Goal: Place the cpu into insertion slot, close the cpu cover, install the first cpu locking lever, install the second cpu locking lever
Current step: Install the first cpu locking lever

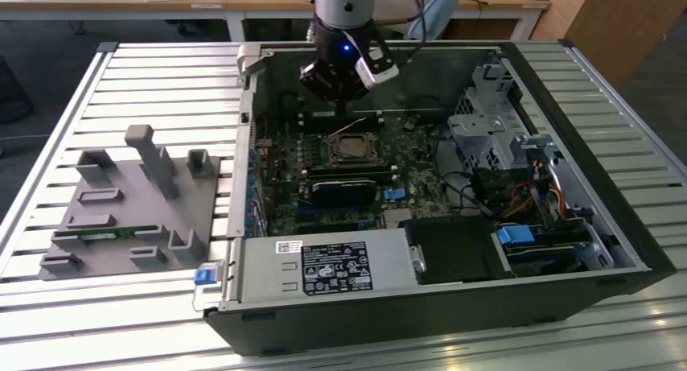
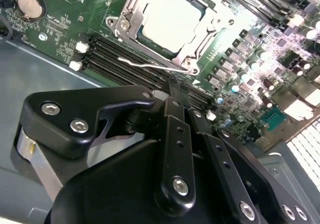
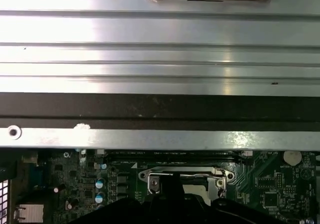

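The cpu [image 2: 172, 14], pale and silvery, lies flat in the insertion slot [image 1: 331, 151] on the green motherboard. The cpu cover [image 2: 207, 31], a thin metal frame, is down around it. A thin wire locking lever [image 2: 145, 64] angles up from the socket's corner, out over the memory slots. My gripper [image 2: 172, 86] hangs just above that lever with its black fingers together and nothing visibly between them. In the exterior view the gripper [image 1: 341, 112] is inside the open computer case, just behind the socket. In the first wrist view the cover [image 3: 182, 174] sits just past the gripper's dark tip.
The open case has a tall metal wall [image 3: 160, 59] close behind the gripper. A drive cage [image 1: 488, 133] with cables stands on the exterior view's right and a power supply [image 1: 322, 266] at the front. A grey fixture [image 1: 134, 202] lies on the slatted table.
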